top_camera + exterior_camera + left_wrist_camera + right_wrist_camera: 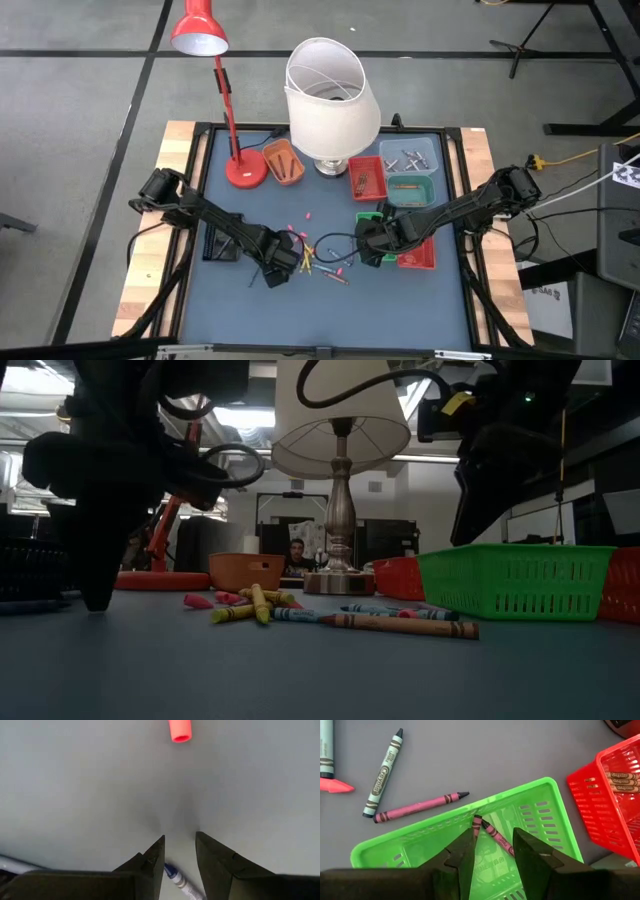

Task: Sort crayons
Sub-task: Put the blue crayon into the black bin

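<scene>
Several crayons (322,262) lie loose on the blue-grey mat at the table's middle; the low view shows them too (330,617). My left gripper (278,268) is open, its fingertips down at the mat just left of the pile. A blue crayon (176,876) lies between its fingers; I cannot tell whether they touch it. My right gripper (372,240) is open above a bright green tray (540,815). A pink crayon (496,838) lies in the tray below the gap between its fingers.
A pink crayon (417,806) and a light blue one (382,772) lie on the mat beside the green tray. Orange (284,162), red (367,178), teal (410,190) and clear (412,155) trays stand at the back. A red desk lamp (245,170) and a white-shaded lamp (330,95) stand behind them.
</scene>
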You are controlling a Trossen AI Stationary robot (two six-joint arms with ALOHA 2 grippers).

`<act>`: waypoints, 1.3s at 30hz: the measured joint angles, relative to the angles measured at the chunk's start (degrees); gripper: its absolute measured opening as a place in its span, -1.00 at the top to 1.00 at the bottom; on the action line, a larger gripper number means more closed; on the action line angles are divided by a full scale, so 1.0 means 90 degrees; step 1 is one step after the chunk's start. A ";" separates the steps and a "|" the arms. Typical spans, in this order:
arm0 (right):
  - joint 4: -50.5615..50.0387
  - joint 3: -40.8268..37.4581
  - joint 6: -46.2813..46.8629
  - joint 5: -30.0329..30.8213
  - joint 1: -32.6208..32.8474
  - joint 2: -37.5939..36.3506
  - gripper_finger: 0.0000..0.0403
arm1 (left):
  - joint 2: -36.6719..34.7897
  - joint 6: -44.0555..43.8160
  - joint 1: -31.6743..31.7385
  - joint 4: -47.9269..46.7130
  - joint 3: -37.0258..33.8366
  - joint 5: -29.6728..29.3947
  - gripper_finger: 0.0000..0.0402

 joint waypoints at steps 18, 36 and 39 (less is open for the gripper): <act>0.0070 0.0000 0.0000 0.0000 0.0000 0.0000 0.35 | -0.0008 -0.0501 -0.0162 -0.0090 0.0002 0.0658 0.54; 0.0089 0.0000 -0.0001 -0.0002 0.0000 0.0000 0.35 | -0.0015 -0.1390 -0.0790 -0.0156 0.0007 0.0639 0.54; 0.0157 0.0000 -0.0001 0.0000 0.0000 0.0000 0.35 | -0.0023 -0.1574 -0.0886 -0.0158 0.0012 0.0637 0.54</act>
